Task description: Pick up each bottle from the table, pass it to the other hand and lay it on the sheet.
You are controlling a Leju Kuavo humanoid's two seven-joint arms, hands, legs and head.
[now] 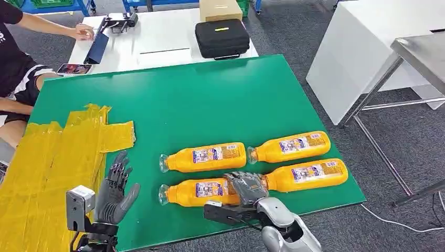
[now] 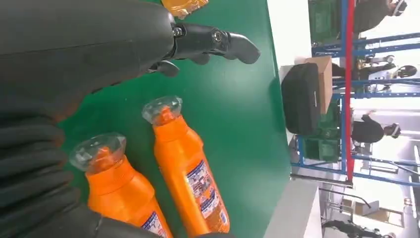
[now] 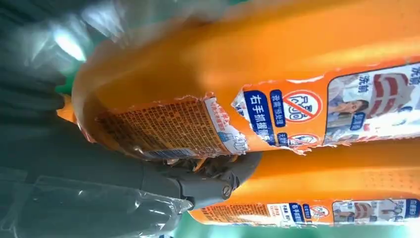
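Orange plastic bottle (image 3: 257,64), lying on its side, seen close in the right wrist view: torn paper label (image 3: 277,119) with Chinese print. Legible: "右手抓握" in white on a blue panel; a red circular prohibition sign beside it; "洗" near a pictured figure. Fine print on the orange panel is too small to read. Remaining bottle labels in the other views: illegible.
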